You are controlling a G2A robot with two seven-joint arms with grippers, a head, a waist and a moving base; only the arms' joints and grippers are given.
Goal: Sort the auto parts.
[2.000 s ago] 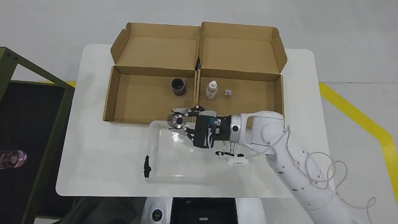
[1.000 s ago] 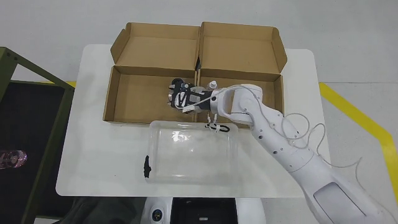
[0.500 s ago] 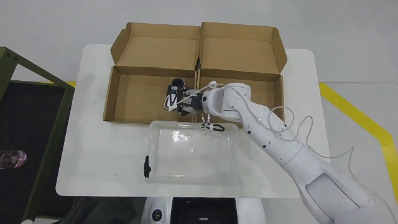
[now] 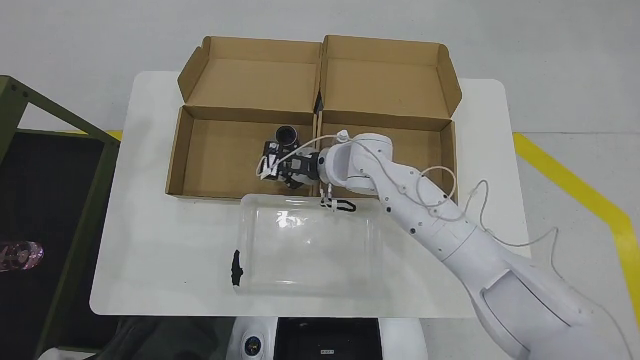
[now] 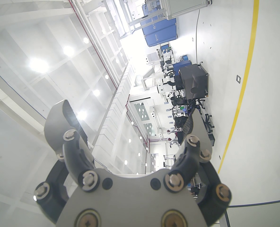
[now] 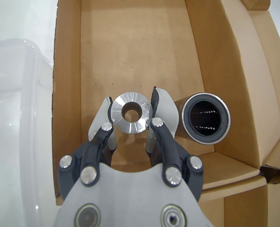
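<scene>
Metal ring was clamped flat between the jaws of the right gripper, at the cardboard box, right next to a dark-lined tube standing on end (couldn't tell if the ring touched the floor yet). My take: go straight down, keep it level, and open only a little so the outer finger doesn't bump the tube. A clear tub sat beside the box. The left gripper had its jaws apart, holding nothing.

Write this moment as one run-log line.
right pincer: shut on metal ring | place: at left box, beside tube | left pincer: open, empty
</scene>
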